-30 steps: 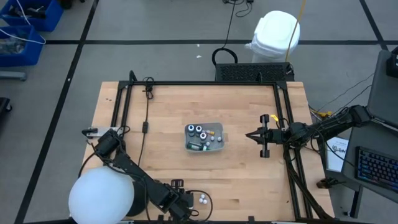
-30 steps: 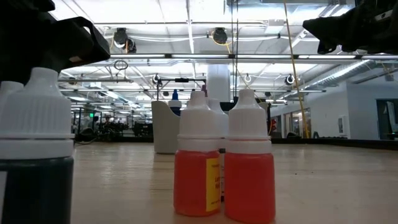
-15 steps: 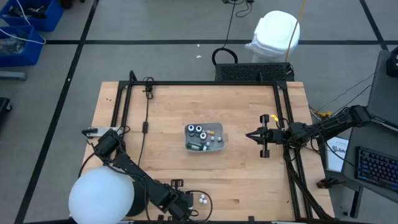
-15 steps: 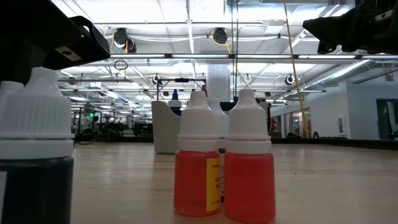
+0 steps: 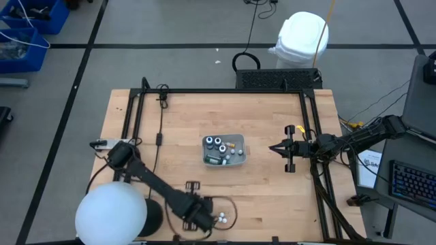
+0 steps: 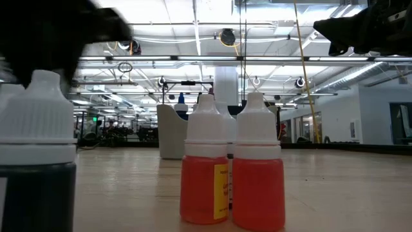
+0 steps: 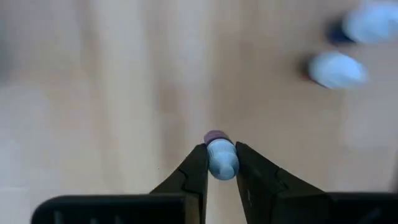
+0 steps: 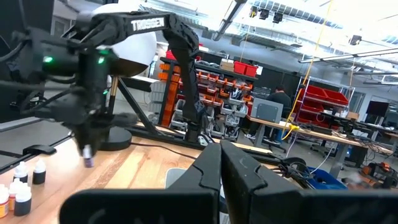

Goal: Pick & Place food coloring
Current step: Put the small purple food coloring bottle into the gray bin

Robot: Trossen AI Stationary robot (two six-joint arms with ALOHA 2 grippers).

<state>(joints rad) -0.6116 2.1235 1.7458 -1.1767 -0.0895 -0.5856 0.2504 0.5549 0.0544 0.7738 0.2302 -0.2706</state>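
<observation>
Since the earlier overhead frame the left arm has swung up from the bottom edge, so its left gripper [image 5: 204, 219] now sits a little higher in the lower centre of the high view, just left of the loose bottles [image 5: 221, 218] on the wood. In the left wrist view its fingers [image 7: 193, 174] are narrow, pinched on a small white-capped bottle [image 7: 221, 157] with a purplish body. That held bottle's long axis runs straight out between the fingers, cap nearest the camera, and it appears lifted clear of the table [image 5: 272, 197].

Moving rightward in the high view, the translucent tray [image 5: 223, 151] lies at frame centre, up and to the right of the left gripper and well apart from it; several bottles already lie inside. Judging by that, the coming move is a carry up-frame and slightly right, then a release over the tray. The left arm is plainly the nearer one to the remaining bottles.

At centre right, the right gripper [image 5: 274, 148] waits level with the tray, pointing toward it; its fingers look closed together and empty in the right wrist view.
</observation>
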